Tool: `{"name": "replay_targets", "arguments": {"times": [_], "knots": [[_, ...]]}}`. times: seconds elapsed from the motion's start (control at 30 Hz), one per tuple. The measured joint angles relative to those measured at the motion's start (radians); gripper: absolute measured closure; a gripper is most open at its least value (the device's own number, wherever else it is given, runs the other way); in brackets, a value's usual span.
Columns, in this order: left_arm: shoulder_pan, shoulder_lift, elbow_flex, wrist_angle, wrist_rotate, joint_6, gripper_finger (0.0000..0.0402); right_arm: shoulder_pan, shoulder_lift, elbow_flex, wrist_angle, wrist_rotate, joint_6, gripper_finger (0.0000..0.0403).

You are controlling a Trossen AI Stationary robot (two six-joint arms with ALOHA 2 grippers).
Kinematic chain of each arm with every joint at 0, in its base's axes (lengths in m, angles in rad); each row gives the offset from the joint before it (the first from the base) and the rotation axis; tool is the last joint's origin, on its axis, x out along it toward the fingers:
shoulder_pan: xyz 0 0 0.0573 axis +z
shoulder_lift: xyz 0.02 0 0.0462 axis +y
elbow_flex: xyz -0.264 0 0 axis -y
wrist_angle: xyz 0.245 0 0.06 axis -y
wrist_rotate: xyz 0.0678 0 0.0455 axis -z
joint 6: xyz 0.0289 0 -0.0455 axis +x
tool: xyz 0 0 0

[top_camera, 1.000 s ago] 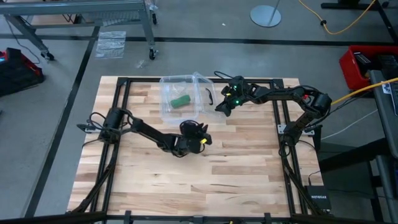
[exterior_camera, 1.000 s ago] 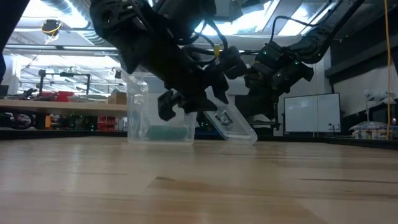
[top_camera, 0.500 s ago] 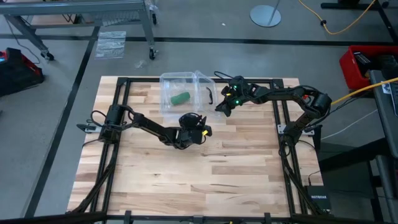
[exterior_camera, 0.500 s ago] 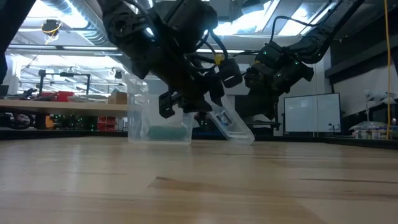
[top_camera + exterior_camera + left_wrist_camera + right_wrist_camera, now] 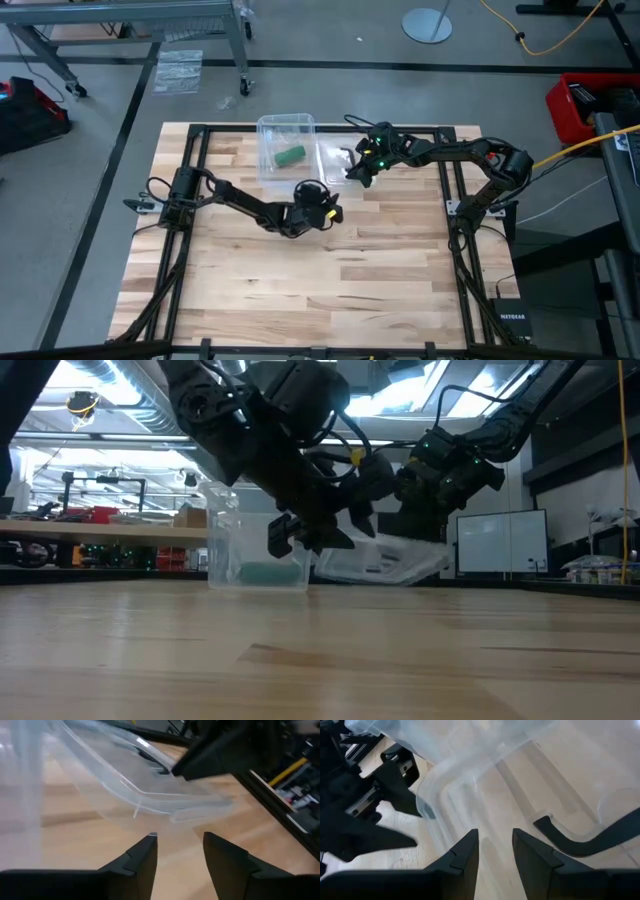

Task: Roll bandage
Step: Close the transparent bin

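Observation:
The green bandage (image 5: 290, 156) is a stubby roll lying on the floor of the clear box (image 5: 270, 130), and shows through the box wall in the low view (image 5: 268, 573). The box's clear lid (image 5: 335, 162), with its black handle (image 5: 585, 842), lies almost flat to the right of the box. My left gripper (image 5: 177, 850) hovers open just near of the lid (image 5: 150, 795), with nothing between its fingers. My right gripper (image 5: 495, 850) is open at the lid's right edge, pointing toward the table's left and down. My right gripper stands at the lid's right edge (image 5: 440, 555), which sits a little higher than its left edge. Whether its fingertips touch the lid, I cannot tell.
The black frame rails (image 5: 200, 160) run along the tabletop's sides and far edge. Bare wood (image 5: 330, 280) stretches from the arms to the near edge. Benches and shelves of the room show behind the table in the low view.
The lid has tipped over from leaning steeply beside the box to lying almost flat on the box's right. My left gripper has gone toward the table's far edge and now stands clear of the lid. My right gripper has kept still.

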Motion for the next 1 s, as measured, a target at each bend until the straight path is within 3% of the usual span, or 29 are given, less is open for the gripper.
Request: {"name": "replay_targets", "arguments": {"times": [0.33,0.77,1.0], "knots": [[-0.016,0.0,0.0,-0.004,0.059,0.011,0.0226,0.0,0.0,0.0,-0.079,0.095,0.001,0.0281],[0.026,0.0,0.0,-0.01,0.057,0.062,0.0226,0.0,-0.003,0.0,-0.099,0.103,0.025,0.0281],[0.034,0.0,0.0,-0.009,0.057,0.091,0.0226,-0.001,-0.096,0.0,-0.119,0.122,0.025,0.0281]]}}
